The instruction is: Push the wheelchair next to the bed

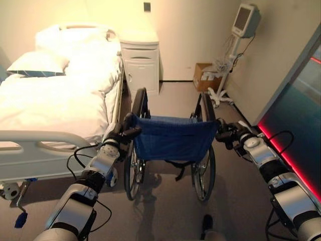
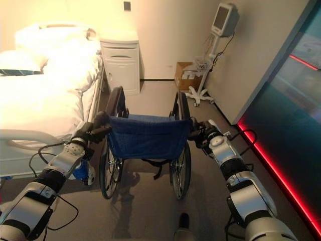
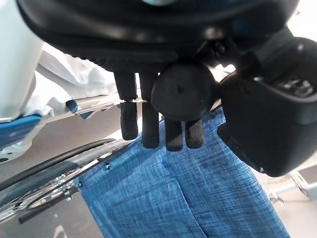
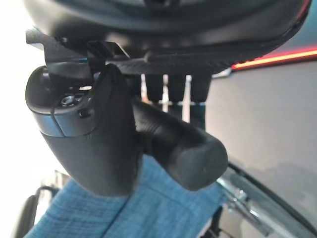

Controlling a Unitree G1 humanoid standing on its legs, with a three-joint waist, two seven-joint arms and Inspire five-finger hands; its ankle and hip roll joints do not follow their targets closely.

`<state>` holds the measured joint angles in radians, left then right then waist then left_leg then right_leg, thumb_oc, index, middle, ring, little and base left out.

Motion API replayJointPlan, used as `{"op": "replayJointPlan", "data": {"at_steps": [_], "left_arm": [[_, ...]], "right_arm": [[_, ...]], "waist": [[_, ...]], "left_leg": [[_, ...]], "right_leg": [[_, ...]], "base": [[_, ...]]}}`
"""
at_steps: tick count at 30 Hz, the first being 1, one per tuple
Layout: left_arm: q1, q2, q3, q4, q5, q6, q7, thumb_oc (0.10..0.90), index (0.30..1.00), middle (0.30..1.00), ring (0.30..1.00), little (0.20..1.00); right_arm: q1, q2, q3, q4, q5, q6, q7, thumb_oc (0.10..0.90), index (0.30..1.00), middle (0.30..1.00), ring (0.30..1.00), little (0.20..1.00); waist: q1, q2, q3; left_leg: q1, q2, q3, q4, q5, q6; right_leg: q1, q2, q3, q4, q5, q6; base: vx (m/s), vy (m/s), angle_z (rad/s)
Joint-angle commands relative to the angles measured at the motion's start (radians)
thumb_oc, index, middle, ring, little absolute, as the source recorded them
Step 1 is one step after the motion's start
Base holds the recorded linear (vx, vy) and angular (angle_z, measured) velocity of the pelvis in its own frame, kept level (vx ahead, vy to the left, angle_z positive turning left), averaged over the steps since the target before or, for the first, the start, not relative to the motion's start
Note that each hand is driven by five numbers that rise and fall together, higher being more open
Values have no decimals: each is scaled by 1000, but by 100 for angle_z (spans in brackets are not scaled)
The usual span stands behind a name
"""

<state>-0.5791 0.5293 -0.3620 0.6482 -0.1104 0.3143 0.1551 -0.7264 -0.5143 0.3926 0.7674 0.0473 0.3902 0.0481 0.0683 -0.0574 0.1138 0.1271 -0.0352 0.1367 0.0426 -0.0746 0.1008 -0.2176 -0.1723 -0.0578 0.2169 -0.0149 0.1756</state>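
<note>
A wheelchair [image 1: 173, 138] with a blue cloth back stands in the aisle, facing away from me, its left wheel close to the side of the white bed [image 1: 50, 100]. My left hand [image 1: 120, 133] is curled round the left push handle [image 3: 181, 91], with the fingers [image 3: 148, 124] behind the handle's round end and the thumb [image 3: 262, 129] beside it. On the other side my right hand [image 1: 228, 133] holds the right push handle [image 4: 183, 146], thumb [image 4: 94, 144] wrapped over the black grip.
A white bedside cabinet [image 1: 141, 60] stands at the head of the bed. Ahead to the right are a cardboard box [image 1: 203, 75] and a monitor on a wheeled stand [image 1: 246, 20]. A dark wall with a red light strip [image 1: 286, 150] runs along the right. The bed's side rail [image 1: 45, 136] is near my left arm.
</note>
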Motion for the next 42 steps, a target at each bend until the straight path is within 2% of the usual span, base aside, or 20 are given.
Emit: {"op": "replayJointPlan", "data": {"at_steps": [1,2,3,5,11,12,13,14,16,17,22,25,27,30,32,34,36,38,40,42], "left_arm": [[35,-122,-137,25,28,-40,-85,400,300,300,300,300],[40,-123,-136,24,27,-37,-79,400,300,300,300,300],[46,-134,-136,28,14,-37,-73,400,300,300,300,300],[35,-148,-139,34,18,-33,-82,400,300,300,300,300],[18,-181,-137,78,1,-36,-85,400,300,300,300,300],[22,-173,-127,74,-16,-23,-96,400,300,300,300,300],[23,-173,-126,74,-19,-21,-97,400,300,300,300,300],[30,-169,-119,76,-23,-22,-105,400,300,300,300,300],[37,-166,-117,71,-28,-24,-107,400,300,300,300,300],[52,-169,-121,62,-26,-26,-101,400,300,300,300,300],[83,-154,-114,41,-32,-34,-103,400,300,300,300,300],[74,-154,-101,46,-55,-28,-100,400,300,300,300,300],[87,-149,-93,57,-65,-46,-103,400,300,300,300,300],[89,-157,-105,69,-52,-57,-93,400,300,300,300,300],[84,-163,-113,79,-30,-64,-88,400,300,300,300,300],[79,-168,-121,88,-36,-71,-84,400,300,300,300,300],[60,-184,-128,102,-37,-76,-76,400,300,300,300,300],[51,-182,-131,100,-38,-75,-75,400,300,300,300,300],[33,-171,-135,83,-35,-67,-85,400,300,300,300,300],[30,-164,-135,69,-35,-64,-92,400,300,300,300,300]], "right_arm": [[-20,-43,174,-76,-59,-26,110,400,300,300,300,300],[-14,-49,170,-78,-58,-26,117,400,300,300,300,300],[7,-65,156,-69,-68,-44,132,400,300,300,300,300],[32,-91,145,-55,-62,-79,122,400,300,300,300,300],[27,-91,143,-17,-71,-84,109,400,300,300,300,300],[9,-78,156,-11,-72,-56,112,400,300,300,300,300],[7,-75,159,-9,-73,-53,112,400,300,300,300,300],[-3,-53,171,5,-79,-46,96,400,300,300,300,300],[-6,-48,175,-5,-84,-35,92,400,300,300,300,300],[-4,-34,180,-20,-96,-19,75,400,300,300,300,300],[-2,-29,184,-45,-117,-17,75,400,300,300,300,300],[-34,-14,185,-11,-132,-50,89,400,300,300,300,300],[-14,-2,194,-7,-160,-85,95,400,300,300,300,300],[21,-11,185,-12,-155,-139,84,400,300,300,300,300],[36,-18,173,-14,-150,-166,73,400,300,300,300,300],[44,-23,167,-15,-164,-193,74,400,300,300,300,300],[31,-25,176,-5,-164,-205,67,400,300,300,300,300],[25,-25,178,3,-164,-209,62,400,300,300,300,300],[20,-36,177,-3,-159,-211,53,400,300,300,300,300],[6,-47,176,-29,-151,-185,55,400,300,300,300,300]], "waist": [[-48,-22,31],[-53,-23,26],[-65,-24,15],[-81,-38,8],[-89,-42,-2],[-67,-42,3],[-62,-39,6],[-39,-26,12],[-27,-21,21],[0,0,26],[59,30,29],[68,28,8],[69,7,-8],[61,-6,-29],[51,-3,-42],[33,8,-42],[5,39,-21],[-7,38,-4],[-29,21,18],[-34,25,28]], "left_leg": [[-17,106,-257,27,53,-119],[-5,128,-238,27,72,-132],[-11,175,-190,53,145,-160],[-56,216,-116,143,208,-172],[-94,216,-80,235,249,-174],[-115,154,-118,227,222,-155],[-116,143,-122,221,215,-152],[-142,99,-130,171,211,-147],[-161,80,-129,149,218,-149],[-229,27,-121,73,235,-152],[-306,-28,-58,-73,314,-157],[-291,-26,22,-49,249,-120],[-257,-44,1,-57,221,-75],[-208,-58,-41,-100,222,-48],[-196,-65,-78,-102,216,-40],[-166,-63,-117,-106,202,-37],[-104,-36,-164,-109,180,-42],[-79,-34,-184,-102,155,-40],[-50,-34,-224,-76,82,-41],[-40,-18,-247,-62,58,-48]], "right_leg": [[114,41,6,-166,190,-42],[125,44,-15,-172,189,-49],[160,51,-48,-201,187,-63],[208,59,-84,-252,184,-83],[243,94,-124,-240,132,-129],[267,110,-113,-237,117,-133],[274,113,-111,-235,112,-133],[303,135,-108,-227,87,-138],[325,143,-103,-228,75,-139],[361,170,-94,-228,51,-142],[451,214,-77,-237,8,-143],[448,199,-114,-189,-17,-128],[425,170,-102,-109,42,-81],[401,154,-68,43,121,-30],[341,150,-33,144,204,-8],[260,116,-37,169,235,-10],[125,73,-40,114,234,-36],[99,45,-36,64,249,-38],[37,0,10,-144,305,-22],[27,1,18,-248,283,-21]], "base": [[387,-368,69],[321,-317,52],[280,-324,18],[319,-453,37],[235,-272,41],[216,-135,7],[387,-183,18],[269,-74,11],[300,-51,-2],[383,-40,-3],[368,-9,-33],[351,109,-89],[321,119,-73],[319,76,-43],[288,24,-11],[263,-5,10],[344,-128,37],[304,-210,44],[397,-351,59],[321,-290,56]]}}
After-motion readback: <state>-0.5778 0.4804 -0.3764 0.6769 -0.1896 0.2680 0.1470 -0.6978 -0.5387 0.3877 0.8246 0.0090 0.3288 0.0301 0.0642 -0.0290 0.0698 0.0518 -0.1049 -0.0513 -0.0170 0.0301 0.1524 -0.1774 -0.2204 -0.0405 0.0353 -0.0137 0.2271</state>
